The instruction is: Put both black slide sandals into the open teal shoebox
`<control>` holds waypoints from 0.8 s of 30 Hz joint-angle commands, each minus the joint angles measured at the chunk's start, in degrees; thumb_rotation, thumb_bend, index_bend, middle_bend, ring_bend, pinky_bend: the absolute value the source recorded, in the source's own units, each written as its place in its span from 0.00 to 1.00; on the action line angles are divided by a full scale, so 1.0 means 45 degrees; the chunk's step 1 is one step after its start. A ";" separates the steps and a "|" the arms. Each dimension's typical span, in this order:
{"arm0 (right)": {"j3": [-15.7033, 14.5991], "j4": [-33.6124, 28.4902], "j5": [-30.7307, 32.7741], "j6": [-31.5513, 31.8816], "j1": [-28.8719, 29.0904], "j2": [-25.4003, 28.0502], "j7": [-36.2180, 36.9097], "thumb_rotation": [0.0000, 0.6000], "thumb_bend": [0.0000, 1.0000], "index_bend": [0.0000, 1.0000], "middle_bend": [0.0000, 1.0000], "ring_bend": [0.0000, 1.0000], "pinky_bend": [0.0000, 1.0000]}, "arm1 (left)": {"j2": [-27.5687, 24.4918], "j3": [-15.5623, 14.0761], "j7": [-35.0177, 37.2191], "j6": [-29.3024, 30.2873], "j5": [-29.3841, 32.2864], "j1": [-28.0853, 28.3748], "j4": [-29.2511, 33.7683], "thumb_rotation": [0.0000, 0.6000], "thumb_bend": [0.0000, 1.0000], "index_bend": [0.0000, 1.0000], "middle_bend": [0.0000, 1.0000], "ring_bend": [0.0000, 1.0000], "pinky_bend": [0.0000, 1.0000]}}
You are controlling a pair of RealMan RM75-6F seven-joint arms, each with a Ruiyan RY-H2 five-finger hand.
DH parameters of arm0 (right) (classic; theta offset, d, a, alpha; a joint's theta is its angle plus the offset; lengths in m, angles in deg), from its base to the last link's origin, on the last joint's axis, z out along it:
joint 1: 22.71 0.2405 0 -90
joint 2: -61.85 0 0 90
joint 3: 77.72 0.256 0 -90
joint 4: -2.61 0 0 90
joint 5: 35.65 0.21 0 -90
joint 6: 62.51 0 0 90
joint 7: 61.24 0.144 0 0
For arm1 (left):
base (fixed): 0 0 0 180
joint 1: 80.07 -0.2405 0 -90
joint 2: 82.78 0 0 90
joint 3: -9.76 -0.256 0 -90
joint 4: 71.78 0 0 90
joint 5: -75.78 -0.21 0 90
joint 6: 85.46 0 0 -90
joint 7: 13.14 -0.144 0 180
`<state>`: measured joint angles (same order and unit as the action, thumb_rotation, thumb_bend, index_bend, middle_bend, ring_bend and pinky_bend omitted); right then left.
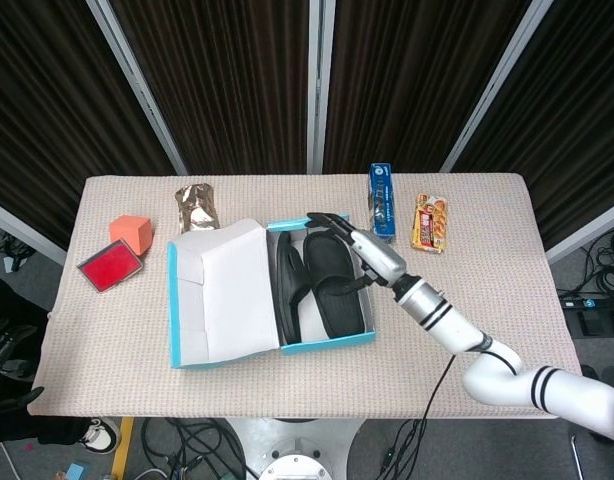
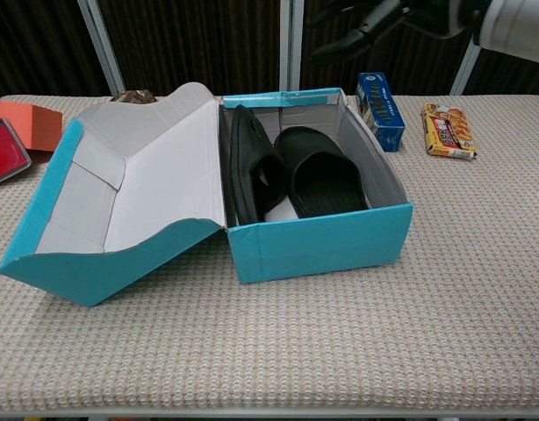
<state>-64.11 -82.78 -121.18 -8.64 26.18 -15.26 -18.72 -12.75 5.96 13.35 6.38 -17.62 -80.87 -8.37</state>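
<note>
Head view: the right robot hand (image 1: 339, 229) hangs above the far right corner of the shoebox (image 1: 327, 344), its fingers stretched out and apart, with nothing in its grasp. Its white arm (image 1: 457, 335) runs away from it to the lower right. Below and to the left of the robot hand, inside the shoebox, lie both sandals. The left sandal (image 1: 289, 288) stands tilted on its edge against the box wall next to the lid, and the right sandal (image 1: 335, 282) lies flat just beside it, sole down. The white-lined lid (image 1: 222, 290) is folded open on the side of the box away from the robot hand. Just to the right of the robot hand lies a blue carton (image 1: 381, 203) on the surface (image 1: 467, 250), and a snack packet (image 1: 431, 222) lies further right. Far to the left of the robot hand are a crumpled foil bag (image 1: 196, 207), an orange block (image 1: 131, 233) and a red tray (image 1: 110, 269). The left robot hand shows at the far left edge.

Chest view: the right robot hand (image 2: 375, 16) is at the top edge, raised well clear of the shoebox (image 2: 322, 239), fingers spread and empty. Beneath it and to its left both sandals sit inside the box, one (image 2: 249, 171) on edge and the other (image 2: 322, 175) flat. The blue carton (image 2: 379, 110) lies almost directly below the robot hand, the snack packet (image 2: 446, 130) to its right.
</note>
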 commanded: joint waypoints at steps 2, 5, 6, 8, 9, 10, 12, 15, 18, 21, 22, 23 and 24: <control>-0.1490 -0.3025 0.0070 0.4056 -0.3645 0.2542 -0.8203 1.00 0.00 0.02 0.10 0.00 0.15 | -0.0124 0.0027 -0.0218 0.0143 -0.0054 -0.0007 0.0263 1.00 0.00 0.17 0.19 0.05 0.12; -0.2208 -0.3309 -0.0097 0.5197 -0.4855 0.3041 -0.9780 1.00 0.00 0.01 0.07 0.00 0.12 | -0.0229 0.0024 -0.0433 0.0317 -0.0106 -0.0067 0.0538 1.00 0.00 0.17 0.19 0.05 0.12; -0.2399 -0.3281 -0.0211 0.5589 -0.5210 0.3102 -1.0152 1.00 0.00 0.00 0.07 0.00 0.12 | -0.0263 0.0014 -0.0509 0.0372 -0.0132 -0.0090 0.0625 1.00 0.00 0.17 0.19 0.05 0.12; -0.2784 -0.3062 -0.0522 0.6495 -0.5996 0.3118 -1.0679 1.00 0.00 0.00 0.06 0.00 0.11 | -0.0335 -0.0015 -0.0707 0.0496 -0.0196 -0.0146 0.0824 1.00 0.00 0.17 0.19 0.05 0.12; -0.2946 -0.2915 -0.0654 0.6840 -0.6314 0.3105 -1.0789 1.00 0.00 0.00 0.06 0.00 0.10 | -0.0367 -0.0027 -0.0791 0.0549 -0.0224 -0.0170 0.0917 1.00 0.00 0.17 0.19 0.05 0.12; -0.3151 -0.2696 -0.0831 0.7261 -0.6715 0.3077 -1.0884 1.00 0.00 0.00 0.06 0.00 0.10 | -0.0412 -0.0033 -0.0907 0.0624 -0.0255 -0.0200 0.1048 1.00 0.00 0.17 0.19 0.05 0.12; -0.3446 -0.2328 -0.1120 0.7839 -0.7276 0.3005 -1.0912 1.00 0.00 0.00 0.05 0.00 0.09 | -0.0476 -0.0041 -0.1082 0.0755 -0.0298 -0.0258 0.1253 1.00 0.00 0.17 0.19 0.05 0.12; -0.3935 -0.1675 -0.1586 0.8663 -0.8150 0.2834 -1.0692 1.00 0.00 0.00 0.05 0.00 0.08 | -0.0578 -0.0042 -0.1383 0.0989 -0.0356 -0.0369 0.1581 1.00 0.00 0.17 0.19 0.05 0.12; -0.4316 -0.0871 -0.1917 0.9450 -0.8998 0.2534 -1.0351 1.00 0.00 0.00 0.04 0.00 0.07 | -0.0659 -0.0041 -0.1663 0.1150 -0.0397 -0.0455 0.1816 1.00 0.00 0.17 0.19 0.05 0.12; -0.4619 0.0193 -0.1987 1.0022 -0.9809 0.2073 -0.9806 1.00 0.00 0.00 0.04 0.00 0.07 | -0.0664 -0.0016 -0.1867 0.1263 -0.0414 -0.0511 0.1938 1.00 0.00 0.17 0.19 0.05 0.12; -0.4726 0.0640 -0.1950 1.0148 -1.0102 0.1871 -0.9495 1.00 0.00 0.00 0.04 0.00 0.07 | -0.0643 0.0000 -0.1912 0.1278 -0.0395 -0.0528 0.1951 1.00 0.00 0.17 0.19 0.05 0.12; -0.4792 0.0973 -0.1902 1.0219 -1.0310 0.1720 -0.9253 1.00 0.00 0.00 0.04 0.00 0.07 | -0.0621 0.0011 -0.1937 0.1272 -0.0372 -0.0538 0.1943 1.00 0.00 0.17 0.19 0.05 0.12; -0.4843 0.1303 -0.1843 1.0274 -1.0506 0.1569 -0.9017 1.00 0.00 0.00 0.04 0.00 0.07 | -0.0596 0.0028 -0.1962 0.1254 -0.0337 -0.0543 0.1921 1.00 0.00 0.17 0.19 0.05 0.12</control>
<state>-84.54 -80.46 -129.47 36.10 -18.28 -6.13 -62.09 -15.48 6.04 4.58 12.05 -19.20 -83.29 0.30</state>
